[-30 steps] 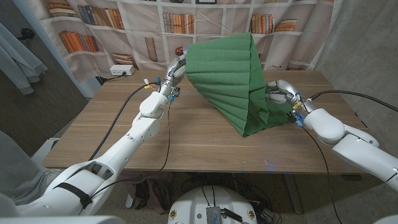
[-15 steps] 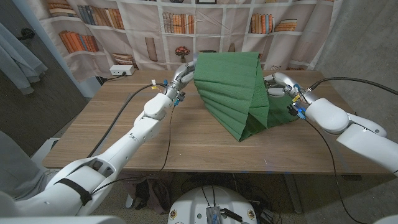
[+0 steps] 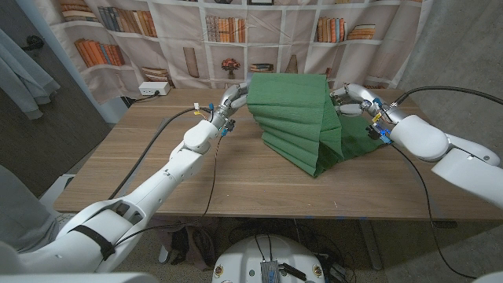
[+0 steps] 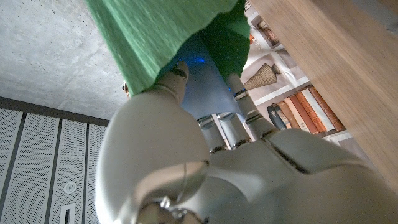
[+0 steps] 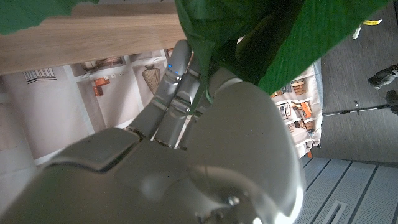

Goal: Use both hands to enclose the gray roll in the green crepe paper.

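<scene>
Both hands hold the paper up
The green crepe paper (image 3: 297, 114) hangs lower and flatter than before, held up by the left hand (image 3: 233, 97) and right hand (image 3: 351, 99).

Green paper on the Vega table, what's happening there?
Both hands are holding the green crepe paper up off the wooden table. The left hand grips the end of the gray roll under the paper and the right hand a corner of the paper, so the sheet hangs in folds with its lower edge trailing on the tabletop. The gray roll is visible in the left hand, partly under the paper.
</scene>
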Controlling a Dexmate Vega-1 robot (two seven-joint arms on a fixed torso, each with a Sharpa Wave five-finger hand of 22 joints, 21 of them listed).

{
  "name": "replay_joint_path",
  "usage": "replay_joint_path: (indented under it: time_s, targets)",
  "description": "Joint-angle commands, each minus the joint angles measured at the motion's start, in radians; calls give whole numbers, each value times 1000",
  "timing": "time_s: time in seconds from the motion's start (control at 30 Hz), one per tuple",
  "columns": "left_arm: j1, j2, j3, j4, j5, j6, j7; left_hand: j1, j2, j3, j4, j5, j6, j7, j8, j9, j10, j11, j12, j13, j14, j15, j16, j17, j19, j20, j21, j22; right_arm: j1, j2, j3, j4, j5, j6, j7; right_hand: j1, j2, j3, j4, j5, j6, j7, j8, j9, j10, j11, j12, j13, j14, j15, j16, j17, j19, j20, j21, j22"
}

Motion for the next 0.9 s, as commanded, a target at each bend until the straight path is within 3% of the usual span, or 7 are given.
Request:
replay_joint_path:
  time_s: [0.03,0.3,0.9]
  targets:
    - [-13,-7,7,23,-1,-4,-10,8,6,-4,-3,6,7,-1,5,3,6,-2,-2,4,11,-131,4,5,-6,-31,7,0,0,-12,38,-22,-19,-5,26,7,3,3,-1,8,11,1,-2,6,6,-1,5,4,3,-62,-2,1,3,-156,5,0]
    - [-19,-14,9,40,-3,-11,-16,9,6,-5,-3,6,8,2,6,3,7,0,-2,4,10,-131,3,6,-5,-32,8,0,-23,-19,87,-34,-33,-22,37,8,2,4,-1,8,10,1,-3,6,5,-1,5,7,4,-62,-3,1,2,-156,6,-3]
    - [-9,-10,8,45,-15,-8,-24,9,6,-6,-2,6,8,2,10,7,7,-3,-3,4,10,-131,2,7,-6,-31,9,0,-66,17,164,-62,-41,-51,64,7,2,5,-1,9,11,1,-5,7,7,0,2,7,5,-62,-5,2,3,-156,9,-10]
